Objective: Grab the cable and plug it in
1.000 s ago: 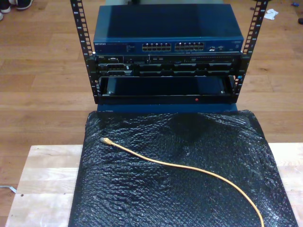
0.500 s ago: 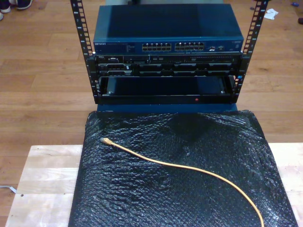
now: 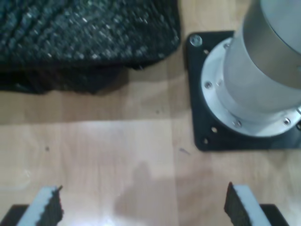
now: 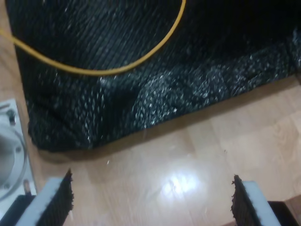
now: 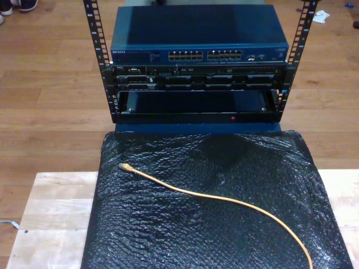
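Our first gripper [image 3: 141, 207] hangs with its jaws wide apart over bare wooden tabletop [image 3: 103, 155], holding nothing. Ahead of it lie the edge of the black bubble-wrap sheet [image 3: 84, 33] and one round silver arm base [image 3: 263, 75] on a black plate.

Our second gripper [image 4: 153, 200] is equally wide and unladen above bare wood; the sheet's edge runs just ahead, and beyond it one yellow-orange cable [image 4: 117, 66] curves across the sheet.

In the exterior view the single cable [image 5: 224, 199] lies loose, its plug [image 5: 124, 166] pointing to the left.
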`<state>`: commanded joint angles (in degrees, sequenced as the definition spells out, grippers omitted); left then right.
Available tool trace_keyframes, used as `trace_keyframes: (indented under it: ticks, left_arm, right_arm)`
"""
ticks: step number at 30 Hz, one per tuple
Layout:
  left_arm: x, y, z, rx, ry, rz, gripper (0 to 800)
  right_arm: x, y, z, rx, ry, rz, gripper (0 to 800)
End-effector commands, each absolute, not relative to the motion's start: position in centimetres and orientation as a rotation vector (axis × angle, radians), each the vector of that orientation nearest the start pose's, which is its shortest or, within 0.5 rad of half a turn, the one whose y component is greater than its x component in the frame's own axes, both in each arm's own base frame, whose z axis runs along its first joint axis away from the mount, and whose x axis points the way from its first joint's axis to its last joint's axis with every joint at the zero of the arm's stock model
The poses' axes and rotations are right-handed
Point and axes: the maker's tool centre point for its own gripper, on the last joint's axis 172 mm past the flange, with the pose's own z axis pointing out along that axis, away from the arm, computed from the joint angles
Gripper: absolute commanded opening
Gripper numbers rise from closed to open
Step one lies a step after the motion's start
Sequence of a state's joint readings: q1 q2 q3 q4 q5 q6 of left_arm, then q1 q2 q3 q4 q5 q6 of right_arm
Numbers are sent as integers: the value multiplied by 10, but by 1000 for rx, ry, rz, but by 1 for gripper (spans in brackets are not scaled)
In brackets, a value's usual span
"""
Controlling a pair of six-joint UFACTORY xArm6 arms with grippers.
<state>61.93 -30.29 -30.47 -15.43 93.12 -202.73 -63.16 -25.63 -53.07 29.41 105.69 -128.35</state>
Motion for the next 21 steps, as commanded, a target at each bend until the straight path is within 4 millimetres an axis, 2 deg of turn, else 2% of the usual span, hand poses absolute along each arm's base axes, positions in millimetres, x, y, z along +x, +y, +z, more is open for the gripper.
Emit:
trace_keyframes:
  ticks: [8, 12, 21]
  left_arm:
    - [154, 97, 181, -2465, 2510, -785, 800]
    - [164, 92, 184, -2462, 2485, -835, 800]
    - [180, 82, 189, -2481, 2443, -895, 800]
  right_arm:
    - [251, -123, 333, -2192, -1399, -812, 799]
    - [261, -119, 344, -2202, -1385, -824, 799]
    - [286, -84, 367, -2151, -1468, -783, 798]
